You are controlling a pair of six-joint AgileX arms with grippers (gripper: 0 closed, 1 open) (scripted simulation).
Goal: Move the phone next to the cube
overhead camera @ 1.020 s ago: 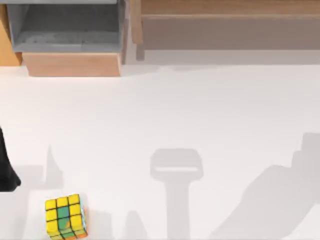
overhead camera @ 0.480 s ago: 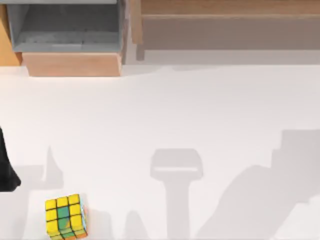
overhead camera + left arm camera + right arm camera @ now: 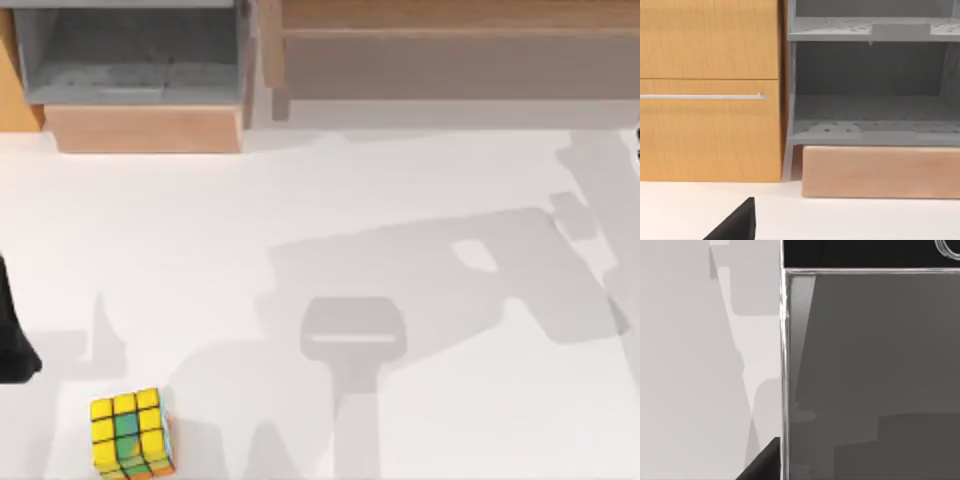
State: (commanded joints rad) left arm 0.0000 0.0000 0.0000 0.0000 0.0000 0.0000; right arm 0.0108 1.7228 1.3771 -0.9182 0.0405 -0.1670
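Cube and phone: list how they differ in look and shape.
The cube is blocky and many-coloured, mostly yellow; the phone is a flat dark grey slab with a shiny edge. The cube's faces are split into squares; the phone's face is plain. The cube rests on the white table; the phone is held in my right gripper.

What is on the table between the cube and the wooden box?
Nothing but shadows. In the top view, bare white table lies between the cube and the wooden box.
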